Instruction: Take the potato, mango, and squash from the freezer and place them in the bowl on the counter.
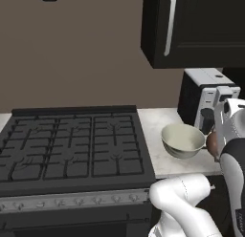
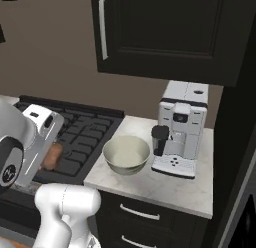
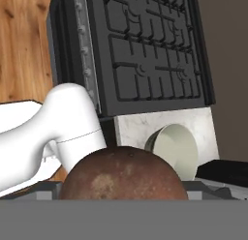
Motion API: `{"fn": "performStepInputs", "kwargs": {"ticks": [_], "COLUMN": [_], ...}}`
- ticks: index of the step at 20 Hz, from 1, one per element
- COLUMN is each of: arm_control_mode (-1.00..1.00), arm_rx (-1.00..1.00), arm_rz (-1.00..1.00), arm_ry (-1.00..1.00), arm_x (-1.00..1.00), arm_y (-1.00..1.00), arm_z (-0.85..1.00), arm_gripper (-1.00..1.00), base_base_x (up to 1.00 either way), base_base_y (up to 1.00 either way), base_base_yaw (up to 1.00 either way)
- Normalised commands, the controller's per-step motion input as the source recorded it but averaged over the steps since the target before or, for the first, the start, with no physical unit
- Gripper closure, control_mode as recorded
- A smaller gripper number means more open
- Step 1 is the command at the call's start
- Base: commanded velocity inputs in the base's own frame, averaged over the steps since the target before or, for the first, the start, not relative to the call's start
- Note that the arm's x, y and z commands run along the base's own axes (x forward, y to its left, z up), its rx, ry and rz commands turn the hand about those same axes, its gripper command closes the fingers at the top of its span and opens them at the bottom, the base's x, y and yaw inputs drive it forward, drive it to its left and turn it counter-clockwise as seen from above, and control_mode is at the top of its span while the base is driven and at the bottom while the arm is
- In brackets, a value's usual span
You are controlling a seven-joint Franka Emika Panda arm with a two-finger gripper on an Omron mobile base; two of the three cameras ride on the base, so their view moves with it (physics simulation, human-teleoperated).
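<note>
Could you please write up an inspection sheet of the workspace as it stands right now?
Surface: counter, pale stone, beside the black gas stove.
Job's things: bowl upright on the counter, nothing seen inside; brown rough-skinned potato held off the counter.
Clutter: coffee machine beside the bowl.
Grippers: gripper closed on the potato.
Cables: nothing seen.
Surroundings: black wall cabinet above, black drawers below.
</note>
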Motion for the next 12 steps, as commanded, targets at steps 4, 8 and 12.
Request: {"fn": "performStepInputs", "kwargs": {"ticks": [4, 8, 12], "arm_control_mode": [1.0, 1.0, -1.0], "arm_rx": [0.0, 0.0, 0.0], "arm_rz": [0.0, 0.0, -0.38], "arm_ry": [0.0, 0.0, 0.0], "arm_x": [0.0, 0.0, 0.62], "arm_y": [0.0, 0.0, 0.0], "arm_z": [0.0, 0.0, 0.0], "arm_gripper": [1.0, 1.0, 1.0], "base_base_x": [0.66, 0.49, 0.0], "base_base_y": [-0.01, -0.01, 0.0], "base_base_yaw": [-0.14, -0.42, 0.0]}}
